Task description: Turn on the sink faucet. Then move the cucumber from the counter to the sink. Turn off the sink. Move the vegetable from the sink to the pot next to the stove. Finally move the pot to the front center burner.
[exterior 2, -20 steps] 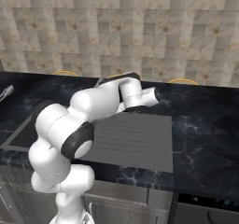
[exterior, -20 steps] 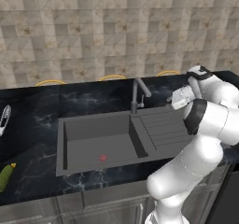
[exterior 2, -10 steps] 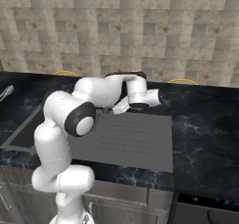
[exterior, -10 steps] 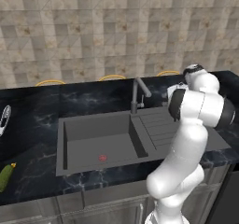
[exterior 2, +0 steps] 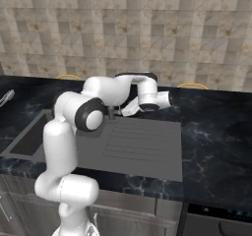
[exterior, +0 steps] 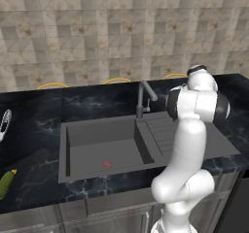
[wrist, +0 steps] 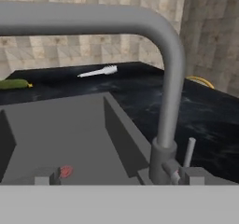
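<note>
The dark grey sink faucet [exterior: 141, 99] stands at the back edge of the sink [exterior: 80, 135], with its spout arching across the hand view and its small lever [wrist: 188, 151] upright beside the base [wrist: 163, 163]. My gripper [exterior 2: 126, 111] hovers over the drainboard, right of the faucet, and points at it. Its fingertips [wrist: 45, 176] stand wide apart, open with nothing between them. The yellow-green cucumber [exterior: 6, 184] lies on the black counter [exterior: 39, 111] far left of the basin, also visible as the cucumber [wrist: 14, 84] beyond the sink. No water runs.
A slim white utensil [exterior: 4, 123] lies on the counter left of the sink. A red mark [exterior: 107, 164] sits at the drain. The ribbed drainboard [exterior 2: 142, 141] lies under my hand. A tiled wall rises behind the counter.
My arm has straightened slightly from an already raised stance. The hand has stayed near the faucet and remains open. Cucumber and utensil have not moved.
</note>
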